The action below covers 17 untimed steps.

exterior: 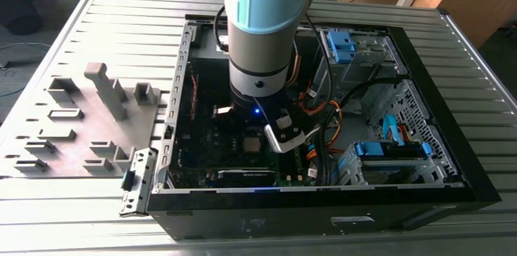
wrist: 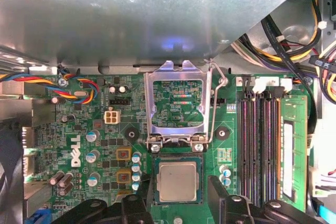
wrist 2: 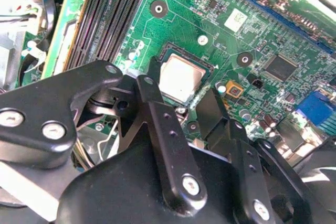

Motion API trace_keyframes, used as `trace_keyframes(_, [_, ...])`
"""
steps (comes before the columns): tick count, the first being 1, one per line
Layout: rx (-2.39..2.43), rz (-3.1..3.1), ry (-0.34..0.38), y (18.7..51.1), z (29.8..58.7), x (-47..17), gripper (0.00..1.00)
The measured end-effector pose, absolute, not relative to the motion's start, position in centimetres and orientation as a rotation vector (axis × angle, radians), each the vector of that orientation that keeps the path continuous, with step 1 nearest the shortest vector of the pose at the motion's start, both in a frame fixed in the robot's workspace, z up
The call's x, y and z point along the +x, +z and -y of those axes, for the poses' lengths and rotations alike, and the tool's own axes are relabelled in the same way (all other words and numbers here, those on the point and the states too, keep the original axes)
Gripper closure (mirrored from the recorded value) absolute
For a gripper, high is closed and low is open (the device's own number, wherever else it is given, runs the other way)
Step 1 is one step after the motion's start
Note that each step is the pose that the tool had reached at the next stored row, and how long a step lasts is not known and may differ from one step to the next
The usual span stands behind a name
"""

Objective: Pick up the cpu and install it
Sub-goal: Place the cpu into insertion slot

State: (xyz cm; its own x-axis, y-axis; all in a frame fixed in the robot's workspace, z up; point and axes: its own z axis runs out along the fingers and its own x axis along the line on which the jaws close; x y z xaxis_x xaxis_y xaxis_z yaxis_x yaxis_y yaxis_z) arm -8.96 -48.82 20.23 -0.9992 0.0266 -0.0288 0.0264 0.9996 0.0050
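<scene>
- Cpu (wrist: 178, 181) lies flat in its socket (wrist: 177, 159) on the motherboard (wrist: 79, 129), inside the open case (exterior: 452, 165).
- Gripper (wrist: 180, 192) hovers just above, fingers (wrist: 216, 190) spread either side, pinching nothing.
- Judged: seating looks done; socket frame (wrist: 177, 106) stands raised beside it.
- Any withdrawal calls for a straight lift.
- Exterior view: cables (exterior: 327, 135) at 3 o'clock of cpu, fixture plate (exterior: 72, 138) on desk (exterior: 81, 232) at 9.

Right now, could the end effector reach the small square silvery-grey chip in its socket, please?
Probably yes: the end effector hangs over the chip, fingers apart either side, and the shiny metal retention frame stands flipped open, leaving it uncovered.
</scene>
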Motion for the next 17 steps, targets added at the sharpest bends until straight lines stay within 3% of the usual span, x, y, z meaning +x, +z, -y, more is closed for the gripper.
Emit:
trace_keyframes(15, [0.041, -3.112, 0.007, 20.33, 48.82, -8.96, 0.46])
trace_keyframes(17, [0.041, -3.112, 0.007, 20.34, 48.82, -8.96, 0.54])
